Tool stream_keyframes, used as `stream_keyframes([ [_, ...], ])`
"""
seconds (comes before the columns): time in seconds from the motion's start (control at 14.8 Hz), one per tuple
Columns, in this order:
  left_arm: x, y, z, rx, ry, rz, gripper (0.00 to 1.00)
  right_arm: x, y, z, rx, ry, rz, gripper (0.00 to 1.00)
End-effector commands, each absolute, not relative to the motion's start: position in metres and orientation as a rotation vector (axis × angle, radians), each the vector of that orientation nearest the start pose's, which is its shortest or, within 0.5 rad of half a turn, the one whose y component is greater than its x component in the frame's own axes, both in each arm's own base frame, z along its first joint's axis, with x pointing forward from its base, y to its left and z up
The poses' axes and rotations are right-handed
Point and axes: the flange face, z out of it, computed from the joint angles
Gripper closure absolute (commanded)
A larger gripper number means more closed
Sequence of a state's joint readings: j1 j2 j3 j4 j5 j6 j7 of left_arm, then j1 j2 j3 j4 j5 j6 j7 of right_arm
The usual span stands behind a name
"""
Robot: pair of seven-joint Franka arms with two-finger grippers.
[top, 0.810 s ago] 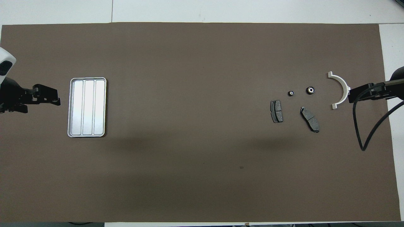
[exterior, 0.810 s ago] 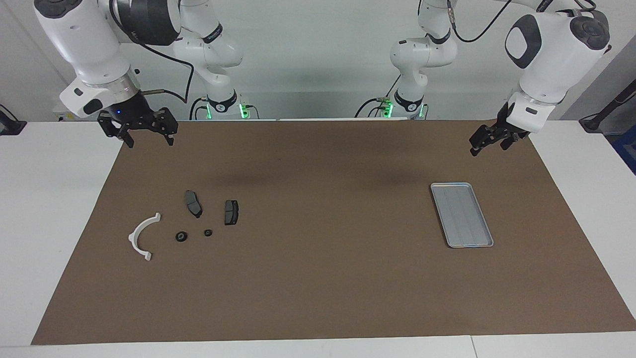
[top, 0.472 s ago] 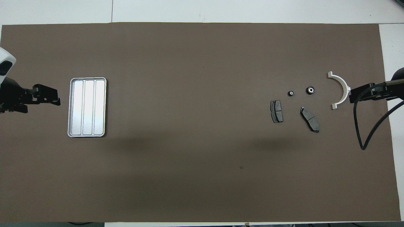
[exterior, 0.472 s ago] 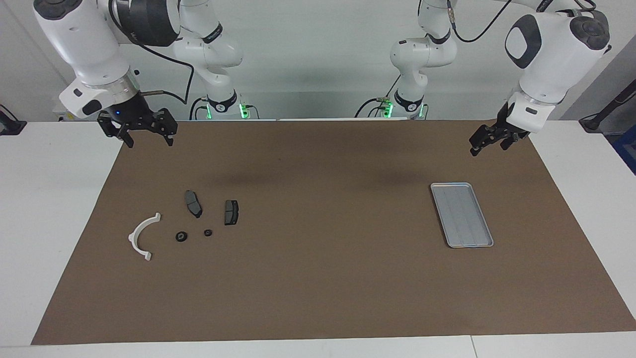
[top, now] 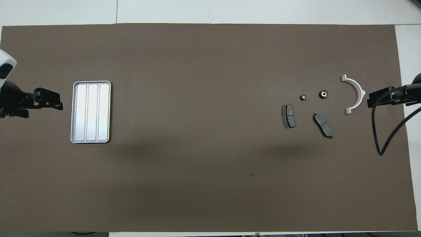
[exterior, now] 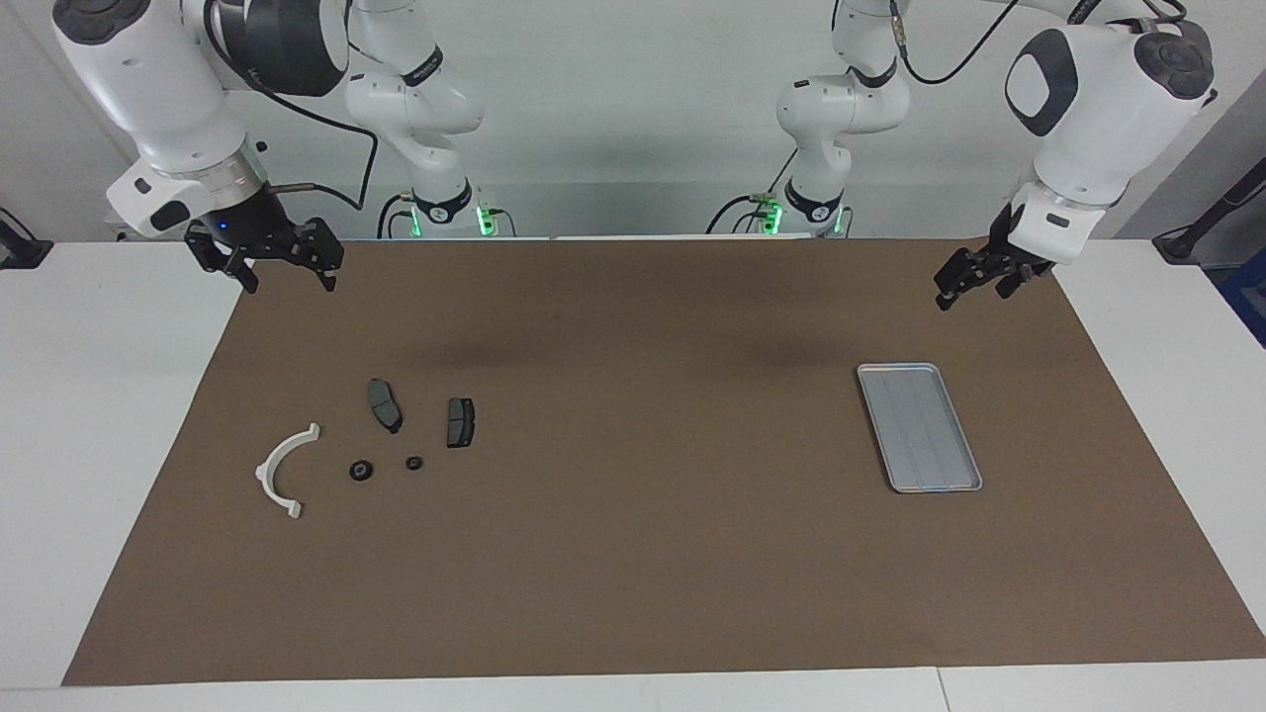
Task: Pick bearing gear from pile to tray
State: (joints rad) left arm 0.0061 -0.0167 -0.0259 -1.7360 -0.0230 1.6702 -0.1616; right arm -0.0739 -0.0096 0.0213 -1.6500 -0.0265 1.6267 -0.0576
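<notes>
While raised, right pincer — spread, empty

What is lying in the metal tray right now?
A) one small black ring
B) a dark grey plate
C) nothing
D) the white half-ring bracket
C: the tray shows only its bare ridged floor, while the small black rings, white half-ring bracket and dark grey plates all lie on the brown mat toward the right arm's end.
</notes>
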Motion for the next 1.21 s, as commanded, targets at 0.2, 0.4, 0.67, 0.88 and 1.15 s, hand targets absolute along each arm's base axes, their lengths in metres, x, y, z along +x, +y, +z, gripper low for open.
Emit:
stream_keyframes([
  [0.2,0.544,-0.014,0.566,-3.163,-0.219,0.058,0.00,0.586,-0.042,0.549,-3.167,-0.010,-0.058,0.03],
  [0.4,0.543,-0.013,0.566,-3.163,-0.221,0.055,0.00,0.610,-0.052,0.504,-3.164,-0.009,-0.036,0.03],
  [0.67,0.543,-0.014,0.566,-3.163,-0.219,0.055,0.00,0.635,-0.056,0.444,-3.159,-0.005,-0.022,0.03],
  [0.88,0.543,-0.014,0.565,-3.163,-0.219,0.060,0.00,0.644,-0.055,0.408,-3.157,0.000,-0.045,0.03],
  [1.15,0.543,-0.014,0.566,-3.163,-0.219,0.055,0.00,0.654,-0.048,0.374,-3.156,-0.022,-0.043,0.03],
])
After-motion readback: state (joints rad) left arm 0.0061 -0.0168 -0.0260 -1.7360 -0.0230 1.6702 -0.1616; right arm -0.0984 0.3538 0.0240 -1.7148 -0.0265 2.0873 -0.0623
